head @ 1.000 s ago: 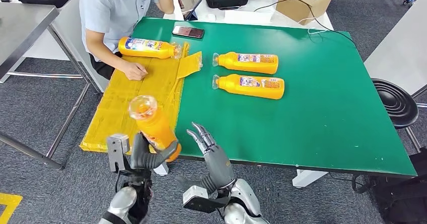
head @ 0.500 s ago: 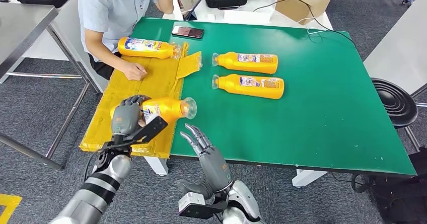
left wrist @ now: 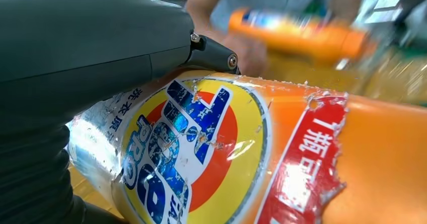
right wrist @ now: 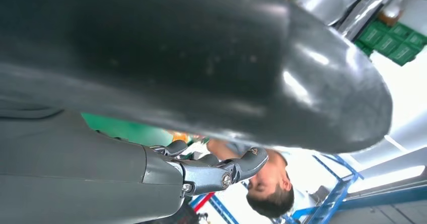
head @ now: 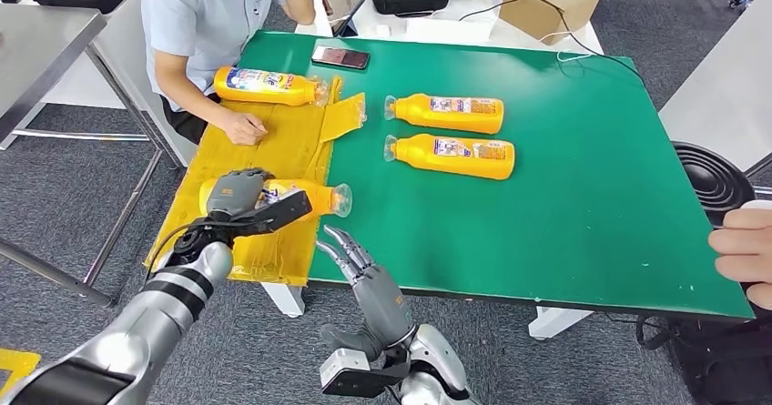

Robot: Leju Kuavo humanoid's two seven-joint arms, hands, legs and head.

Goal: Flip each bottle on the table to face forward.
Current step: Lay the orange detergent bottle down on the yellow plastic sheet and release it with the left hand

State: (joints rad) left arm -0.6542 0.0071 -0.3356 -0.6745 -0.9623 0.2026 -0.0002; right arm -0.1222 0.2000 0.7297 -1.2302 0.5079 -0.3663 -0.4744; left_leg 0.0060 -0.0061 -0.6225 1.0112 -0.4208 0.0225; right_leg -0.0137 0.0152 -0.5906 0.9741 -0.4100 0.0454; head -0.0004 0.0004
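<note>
Left arm (head: 137, 332): silver cylindrical segments with a band of black rings near the wrist and a thin black cable looping beside it. Left robot hand (head: 238, 200): matte grey shell over the back, dark grey thumb; in the left wrist view a grey ribbed cover (left wrist: 30, 173) and a small silver screw (left wrist: 232, 61) at a dark finger link. Right arm (head: 428, 382): silver casing with a dark rectangular block mounted at the wrist. Right robot hand (head: 369, 278): dark grey palm, slim metallic-grey fingers (head: 341, 246) with visible pivots; the right wrist view shows glossy dark grey covers and a small pivot screw (right wrist: 225, 180).
</note>
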